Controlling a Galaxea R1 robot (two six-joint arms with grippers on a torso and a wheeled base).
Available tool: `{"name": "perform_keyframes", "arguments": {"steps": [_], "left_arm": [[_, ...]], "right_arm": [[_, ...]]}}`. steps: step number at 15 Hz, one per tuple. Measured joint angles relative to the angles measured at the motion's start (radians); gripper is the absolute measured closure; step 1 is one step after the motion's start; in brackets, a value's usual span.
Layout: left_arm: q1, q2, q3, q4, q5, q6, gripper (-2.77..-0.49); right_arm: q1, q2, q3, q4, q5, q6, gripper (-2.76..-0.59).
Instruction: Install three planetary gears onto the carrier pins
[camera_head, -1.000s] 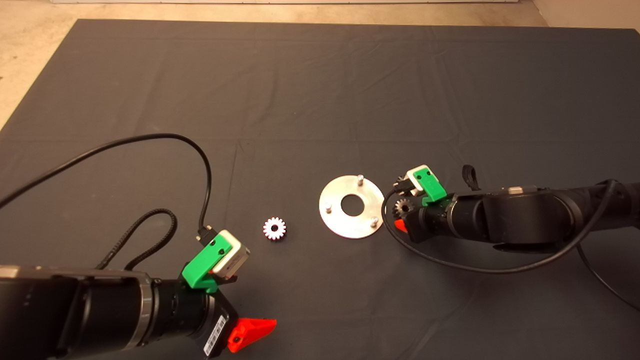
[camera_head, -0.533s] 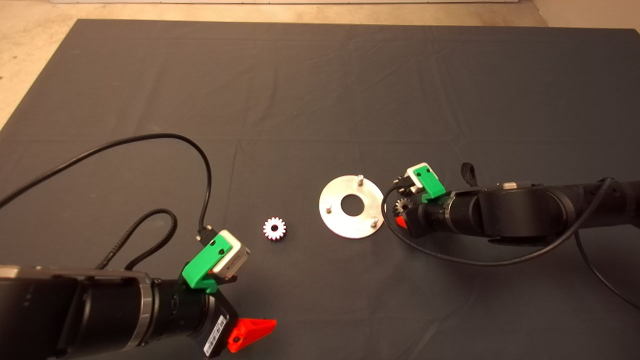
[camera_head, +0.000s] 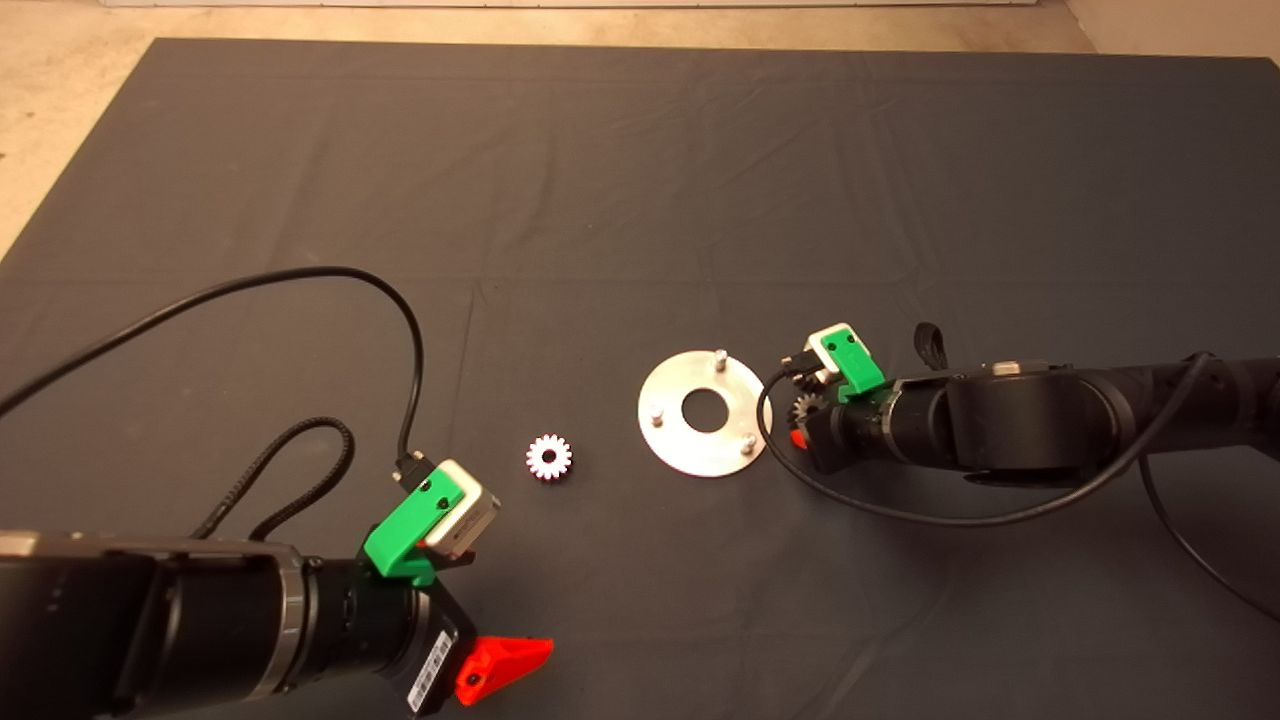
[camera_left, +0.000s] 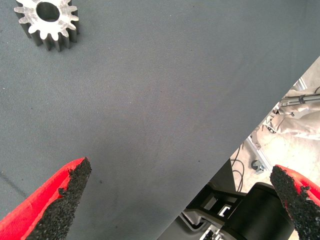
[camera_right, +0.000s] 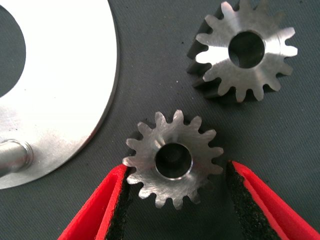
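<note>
The aluminium disc (camera_head: 672, 438) lies mid-mat with three carrier pins (camera_head: 719, 357) standing bare near its rim. Its edge (camera_right: 60, 100) and one pin (camera_right: 14, 156) show in the right wrist view. My right gripper (camera_head: 800, 430) is just right of the disc. It is closed on a dark gear (camera_right: 173, 159) that lies flat on the mat, its pads at the teeth. A second dark gear (camera_right: 243, 50) lies close beyond it. The head view shows one dark gear (camera_head: 806, 408) beside that gripper. The silvery-white gear (camera_head: 548, 457) lies left of the disc. My left gripper (camera_head: 500, 665) is open and empty near the front edge.
A black cable (camera_head: 300, 275) loops over the mat from the left arm. Another cable (camera_head: 900, 515) curves in front of the right arm. The white gear (camera_left: 47, 22) shows far ahead of the left fingers (camera_left: 60, 200). Bare floor (camera_head: 60, 90) lies beyond the mat's far left corner.
My right arm has shifted slightly toward the far side, its gripper staying at the dark gears. The left arm, the disc and the white gear have not moved.
</note>
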Motion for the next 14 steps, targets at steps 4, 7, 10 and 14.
{"name": "perform_keyframes", "arguments": {"steps": [4,7,10,14], "left_arm": [[0.0,0.0,0.0,0.0,0.0,0.0,-2.62],[0.0,0.0,0.0,0.0,-0.008,0.0,-2.62],[0.0,0.0,0.0,0.0,-0.018,0.0,-2.62],[0.0,0.0,0.0,0.0,-0.021,-0.001,-2.62]], "right_arm": [[0.0,0.001,0.0,0.0,0.0,0.0,-1.38],[0.0,0.001,0.0,0.0,0.001,0.0,-1.23],[0.0,0.003,0.0,-0.001,0.0,0.0,-1.22],[0.0,0.003,0.0,-0.011,0.001,0.0,-1.22]]}}
